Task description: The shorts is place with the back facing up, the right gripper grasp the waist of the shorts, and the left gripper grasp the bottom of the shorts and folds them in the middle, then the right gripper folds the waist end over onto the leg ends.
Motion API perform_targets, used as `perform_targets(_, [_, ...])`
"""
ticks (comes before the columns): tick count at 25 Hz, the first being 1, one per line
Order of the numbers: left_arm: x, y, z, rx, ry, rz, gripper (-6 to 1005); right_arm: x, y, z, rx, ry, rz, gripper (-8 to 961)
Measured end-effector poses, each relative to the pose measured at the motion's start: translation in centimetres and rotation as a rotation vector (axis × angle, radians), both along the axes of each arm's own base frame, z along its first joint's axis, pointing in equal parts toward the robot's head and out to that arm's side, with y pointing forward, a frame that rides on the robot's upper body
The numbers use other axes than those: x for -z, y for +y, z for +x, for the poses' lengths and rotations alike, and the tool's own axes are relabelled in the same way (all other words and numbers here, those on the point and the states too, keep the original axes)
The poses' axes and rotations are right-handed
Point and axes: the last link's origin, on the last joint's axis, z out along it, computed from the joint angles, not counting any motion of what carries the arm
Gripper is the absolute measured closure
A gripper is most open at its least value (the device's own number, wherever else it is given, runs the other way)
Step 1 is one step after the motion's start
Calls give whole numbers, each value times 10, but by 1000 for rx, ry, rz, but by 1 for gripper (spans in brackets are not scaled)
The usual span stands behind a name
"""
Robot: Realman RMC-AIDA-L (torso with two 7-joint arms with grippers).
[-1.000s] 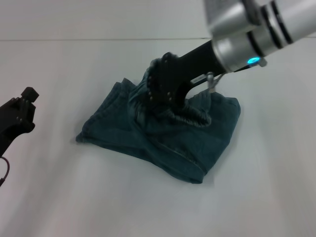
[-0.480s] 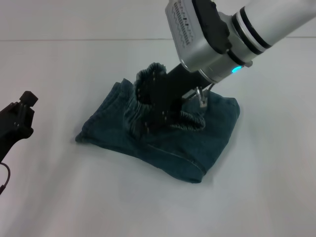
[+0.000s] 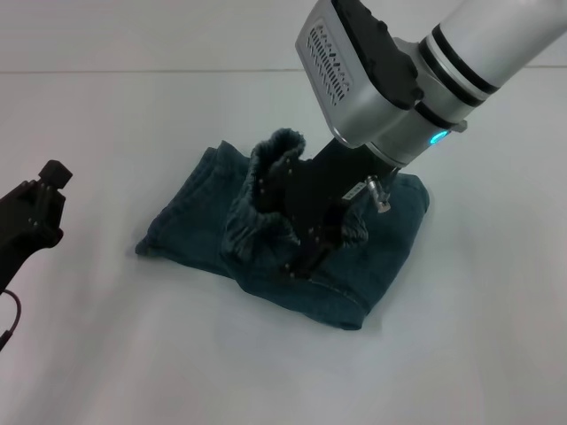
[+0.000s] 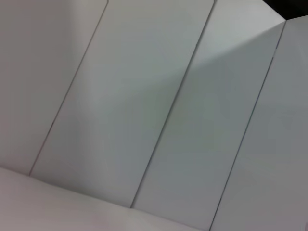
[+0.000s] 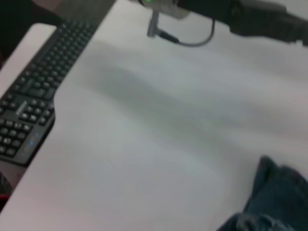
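While folded, teal denim shorts (image 3: 292, 257), ruffled waist lifted, clenched in right gripper (image 3: 297, 232).

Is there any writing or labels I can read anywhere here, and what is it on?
Nothing can be read.
Right arm's grey housing: a plate of tiny marks, too small to read.
Keyboard: key legends blurred.
Shorts, right gripper, left gripper: no visible text.
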Motion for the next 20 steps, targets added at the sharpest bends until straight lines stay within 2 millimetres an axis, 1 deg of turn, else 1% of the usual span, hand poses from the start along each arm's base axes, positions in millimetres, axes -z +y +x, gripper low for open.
perform_targets(1, [0,0,0,3,0,0,996,-1,1,1,6,-7,15,65])
perform_targets(6, [1,0,2,9,-1,-5,993,-9,4,0,23,7,76,29])
perform_targets(11, [1,1,4,24,-4,-7,989,-12,3,-10,22,44,94,29])
perform_targets(15, [0,1,5,30,-2,-5,987,-19,0,-12,35,103,114,29])
perform_targets(18, [-2,0,6,55,21,12,984,-31,0,-5,85,148,169,29])
perform_targets(20, [-4,-1,7,69,40,22,983,-39,-3,5,136,189,200,29])
